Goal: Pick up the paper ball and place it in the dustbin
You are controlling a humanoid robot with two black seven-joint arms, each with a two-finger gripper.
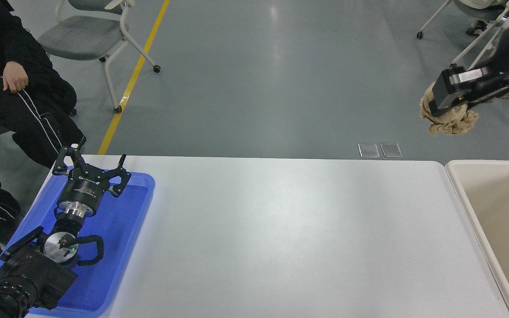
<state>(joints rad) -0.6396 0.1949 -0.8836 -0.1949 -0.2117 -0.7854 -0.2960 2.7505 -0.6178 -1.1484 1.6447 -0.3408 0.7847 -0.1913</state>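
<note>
Paper ball (451, 120) is up in the air right now, clamped between the black fingers of the right gripper (445, 102), which comes in from the upper right edge of the head view. It hangs high, seen against the grey floor beyond the table's far edge, and in the picture it sits above the far-left corner of the dustbin (466, 196). How far back it really is over the bin can't be told from this one angle.

Handling-wise, it looks like a super light, soft wad. Crumpled tan paper squashes under the fingers, so the hold probably won't slip, though loose flaps trail below the jaws and could snag on them at release. Pinching across the middle of the wad, as it's held now, seems the sensible spot. Nothing fragile here.

Room to move is generous. The dustbin sits off the right end of the white table (281, 229), its thick rounded rim close beside the table's right edge, with a wide beige opening. The rim is the only edge worth minding, and the ball looks well above it.

Left gripper (91, 168) is parked over the blue tray (122, 247) at the lower left, fingers spread apart and holding nothing. A person (16, 79) sits at the far left, well away from the action.
</note>
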